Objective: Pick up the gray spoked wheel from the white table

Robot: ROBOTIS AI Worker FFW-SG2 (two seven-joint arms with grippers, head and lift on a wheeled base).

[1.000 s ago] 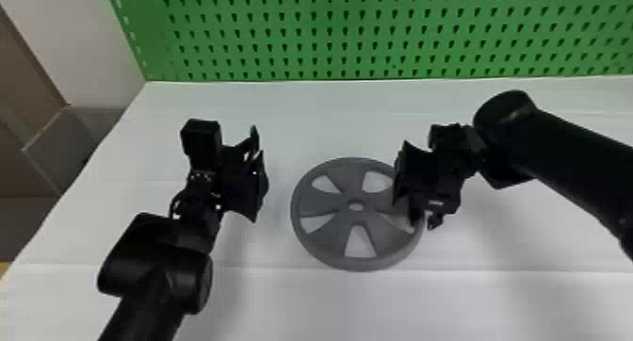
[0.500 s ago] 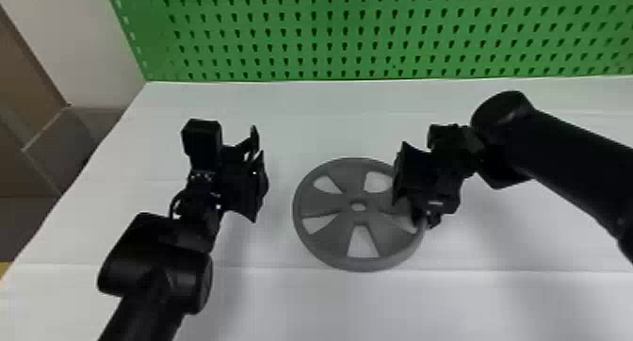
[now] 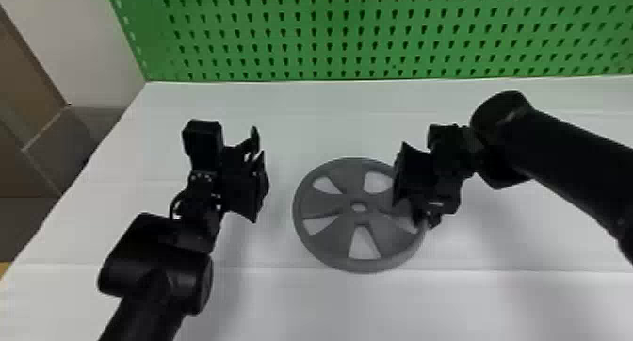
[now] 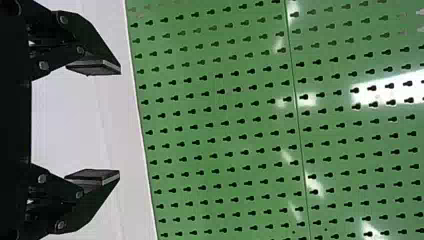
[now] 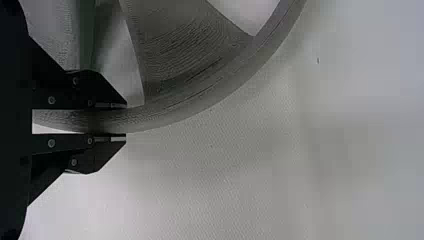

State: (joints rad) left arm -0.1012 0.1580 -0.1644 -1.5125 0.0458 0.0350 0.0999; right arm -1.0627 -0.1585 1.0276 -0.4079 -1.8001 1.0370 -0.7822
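Right now the gray spoked wheel [image 3: 325, 243], round and flat with broad spokes and a small hole at its hub [image 3: 346, 206], is over the middle of the white table [image 3: 329, 307], with its right side in the grasp of the black right gripper [image 3: 424, 217]. Seen from the right wrist, the flat fingers [image 5: 107, 106] of the right gripper [image 5: 126, 120] are closed in on the wheel's rim, pinching it between them, one inside the rim and one outside. Whether the wheel's underside touches the table, I cannot tell.

Over the left part of the table is the black left gripper [image 3: 257, 144], well apart from the wheel. From its own wrist, the left gripper [image 4: 120, 122] has its two fingers [image 4: 97, 67] spread wide, with nothing between them, facing a green metal pegboard [image 3: 329, 34] with rows of keyhole-shaped slots. That board stands upright along the far edge of the table. Left of it is a plain pale wall [image 3: 66, 48].
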